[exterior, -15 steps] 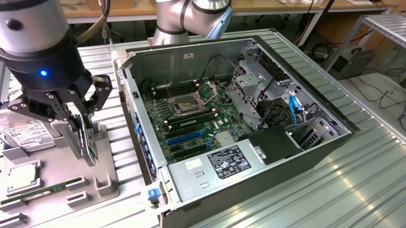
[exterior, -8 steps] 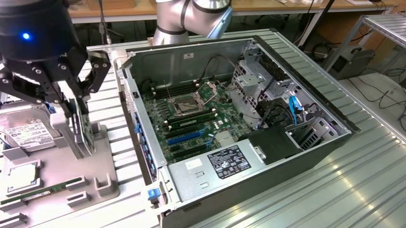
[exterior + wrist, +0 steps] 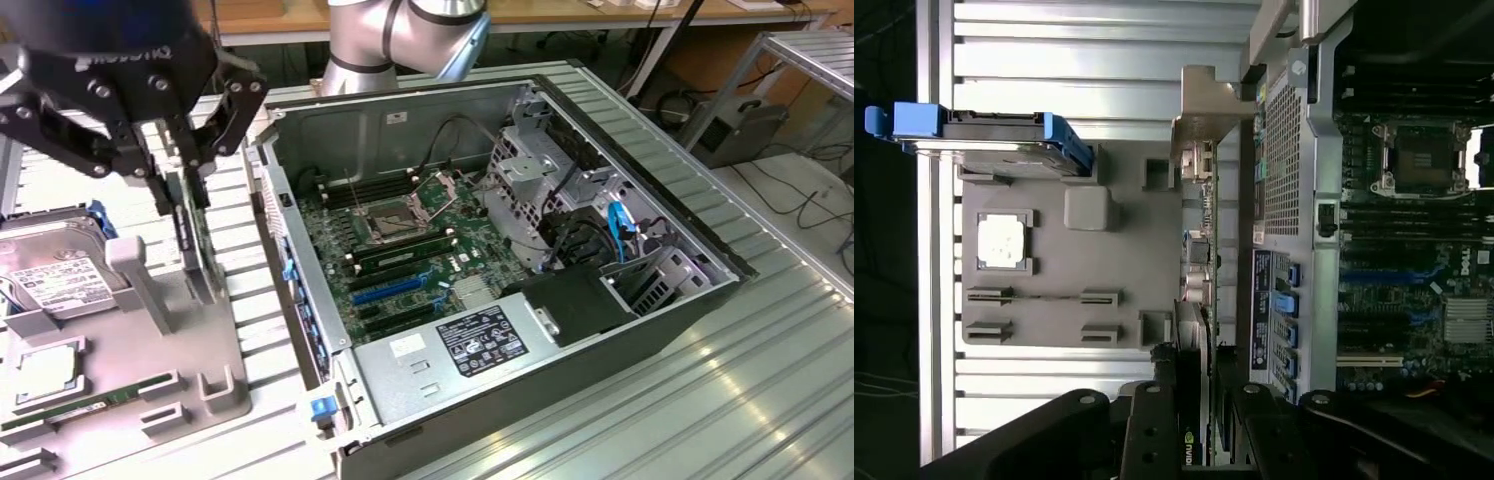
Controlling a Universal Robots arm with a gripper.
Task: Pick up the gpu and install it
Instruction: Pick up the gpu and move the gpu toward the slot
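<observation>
The gpu (image 3: 195,250) hangs on edge in my gripper, above the grey parts holder (image 3: 147,330), at the exterior view's left of the open computer case (image 3: 534,330). It looks like a thin dark card. In the wrist view the gpu (image 3: 1199,270) is seen edge-on, its silver bracket (image 3: 1206,105) at the far end. My gripper (image 3: 184,195) reaches down over the card's top edge, one finger on each side. The fingers (image 3: 1164,410) sit close against the card, and the gripper (image 3: 1194,415) is shut on it. The card's lower edge is clear of the holder.
The holder carries a silver hard drive (image 3: 54,270) with blue rails, a CPU (image 3: 47,368) and a green memory stick (image 3: 94,405). The case lies open with its motherboard (image 3: 400,250), blue expansion slots (image 3: 387,290) and power supply (image 3: 454,350) exposed. A ribbed metal table (image 3: 747,400) lies underneath.
</observation>
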